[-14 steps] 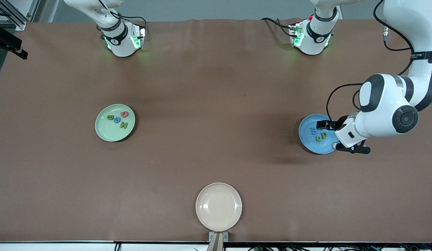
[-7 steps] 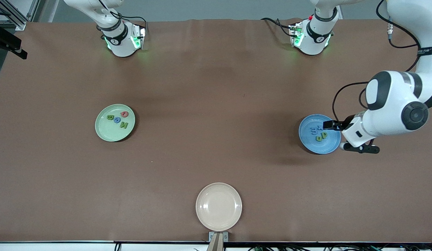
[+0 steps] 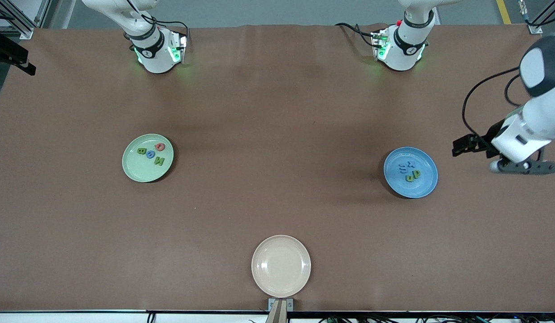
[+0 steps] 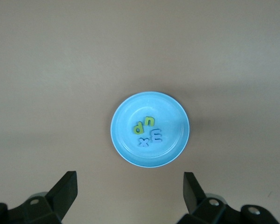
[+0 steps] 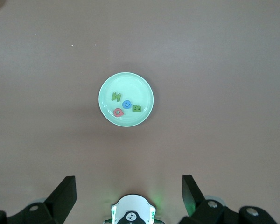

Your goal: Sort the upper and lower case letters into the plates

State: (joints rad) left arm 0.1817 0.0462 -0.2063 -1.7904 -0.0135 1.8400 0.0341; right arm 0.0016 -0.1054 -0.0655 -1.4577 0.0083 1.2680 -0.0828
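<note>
Brown tabletop (image 3: 277, 112) w/ green plate (image 3: 133, 168), blue plate (image 3: 421, 186) & beige plate (image 3: 281, 266); left hand (image 3: 472, 146) spread, empty, over bare brown; right hand (image 5: 128, 196) spread, empty.

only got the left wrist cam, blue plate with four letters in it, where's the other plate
Observer: The light green plate sits toward the right arm's end of the table.
Operator: anything in it
Observer: Four letters: one red letter, one blue letter, two green letters.
Operator: any strays left on the table
Observer: None visible; a cream plate, nearest the front camera, holds nothing.
Operator: right gripper busy
Observer: No, the right gripper is open, high above the green plate.
</note>
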